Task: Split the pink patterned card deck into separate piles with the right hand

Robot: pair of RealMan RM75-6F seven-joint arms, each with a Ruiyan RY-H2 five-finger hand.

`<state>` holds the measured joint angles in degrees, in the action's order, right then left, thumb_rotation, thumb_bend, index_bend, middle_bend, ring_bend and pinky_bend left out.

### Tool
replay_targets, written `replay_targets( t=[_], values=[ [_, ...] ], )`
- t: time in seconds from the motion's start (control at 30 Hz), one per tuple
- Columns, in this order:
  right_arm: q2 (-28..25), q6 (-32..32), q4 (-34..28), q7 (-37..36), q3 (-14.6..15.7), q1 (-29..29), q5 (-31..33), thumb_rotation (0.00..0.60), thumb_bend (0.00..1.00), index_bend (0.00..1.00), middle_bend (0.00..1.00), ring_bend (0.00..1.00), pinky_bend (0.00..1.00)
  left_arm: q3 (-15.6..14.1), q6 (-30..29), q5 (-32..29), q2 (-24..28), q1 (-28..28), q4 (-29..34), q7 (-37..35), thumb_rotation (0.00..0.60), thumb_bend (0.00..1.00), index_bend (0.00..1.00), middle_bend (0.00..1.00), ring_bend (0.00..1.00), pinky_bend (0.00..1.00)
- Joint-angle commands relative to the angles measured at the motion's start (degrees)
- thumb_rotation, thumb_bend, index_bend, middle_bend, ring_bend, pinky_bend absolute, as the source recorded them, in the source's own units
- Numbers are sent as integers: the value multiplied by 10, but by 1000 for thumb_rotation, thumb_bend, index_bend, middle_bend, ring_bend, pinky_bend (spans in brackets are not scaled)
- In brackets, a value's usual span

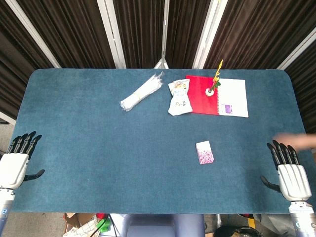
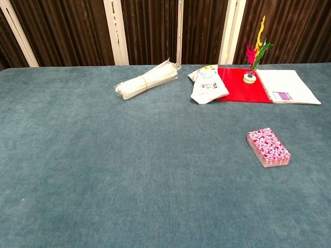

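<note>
The pink patterned card deck (image 1: 205, 152) (image 2: 268, 148) lies flat as one stack on the blue table, right of centre. My right hand (image 1: 289, 173) is held above the table's right front edge, fingers extended and apart, holding nothing, well to the right of the deck. Above the left front edge is my left hand (image 1: 17, 162), likewise with fingers spread and holding nothing. The chest view shows neither hand.
Toward the back lie a bundle of clear-wrapped white sticks (image 1: 141, 92) (image 2: 147, 78), a white snack packet (image 1: 179, 97) (image 2: 207, 84), and a red and white notebook (image 1: 219, 96) (image 2: 269, 85) with a small feathered ornament (image 1: 215, 81) (image 2: 255, 57) on it. A blurred person's hand (image 1: 296, 140) reaches in at the right edge.
</note>
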<state>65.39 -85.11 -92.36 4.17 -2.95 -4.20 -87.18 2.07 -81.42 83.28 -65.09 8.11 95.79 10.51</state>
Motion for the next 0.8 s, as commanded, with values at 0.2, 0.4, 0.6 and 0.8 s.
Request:
replay_targets(
  t=[0.2, 0.4, 0.6, 0.8],
  values=[
    [0, 0, -1, 0, 0, 0, 0, 600, 236, 0, 0, 0, 0, 0, 0, 0, -1, 0, -1, 0, 600, 10, 0, 0, 0, 0],
    [0, -1, -1, -2, -1, 0, 0, 600, 236, 0, 0, 0, 0, 0, -3, 3, -1, -1, -1, 0, 600, 10, 0, 0, 0, 0],
    [-1, 2, -14, -10, -5, -4, 2, 600, 236, 0, 0, 0, 0, 0, -5, 6, -2, -2, -1, -6, 600, 10, 0, 0, 0, 0],
    [-13, 52, -62, 6, -16, -29, 30, 600, 236, 0, 0, 0, 0, 2, -2, 5, -1, 1, -4, -16, 600, 10, 0, 0, 0, 0]
  ],
)
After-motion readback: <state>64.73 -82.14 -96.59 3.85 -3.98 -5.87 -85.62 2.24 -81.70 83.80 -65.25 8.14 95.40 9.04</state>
